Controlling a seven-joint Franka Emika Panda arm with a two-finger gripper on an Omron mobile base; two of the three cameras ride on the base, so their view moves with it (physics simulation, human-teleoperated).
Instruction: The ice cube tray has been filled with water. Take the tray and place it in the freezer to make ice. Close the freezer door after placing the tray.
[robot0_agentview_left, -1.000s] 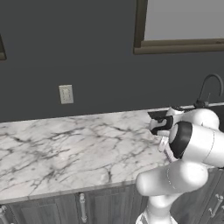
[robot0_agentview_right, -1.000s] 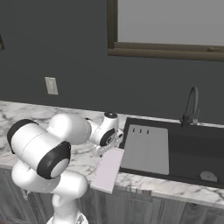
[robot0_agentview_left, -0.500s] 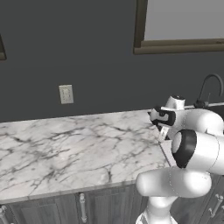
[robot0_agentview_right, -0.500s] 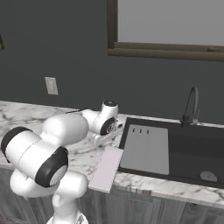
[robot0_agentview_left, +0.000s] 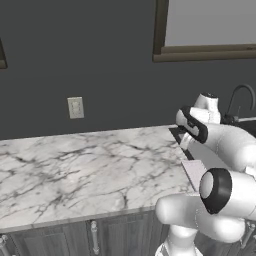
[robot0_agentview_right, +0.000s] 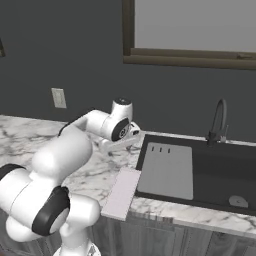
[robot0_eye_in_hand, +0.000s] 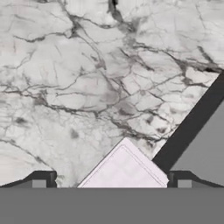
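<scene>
The ice cube tray (robot0_agentview_right: 121, 193) lies flat on the marble worktop (robot0_agentview_right: 30, 134) at the lower centre of the right base frame, its long right edge just beside the black sink (robot0_agentview_right: 220, 170) and the grey sink mat (robot0_agentview_right: 166, 170). In the hand frame a corner of the tray (robot0_eye_in_hand: 124, 169) sits at bottom centre, between the two fingertips (robot0_eye_in_hand: 38, 180) of the end effector (robot0_eye_in_hand: 111, 183), which stand wide apart and hold nothing. A dark faucet (robot0_agentview_right: 218, 121) rises at the right, below a window (robot0_agentview_right: 195, 30).
</scene>
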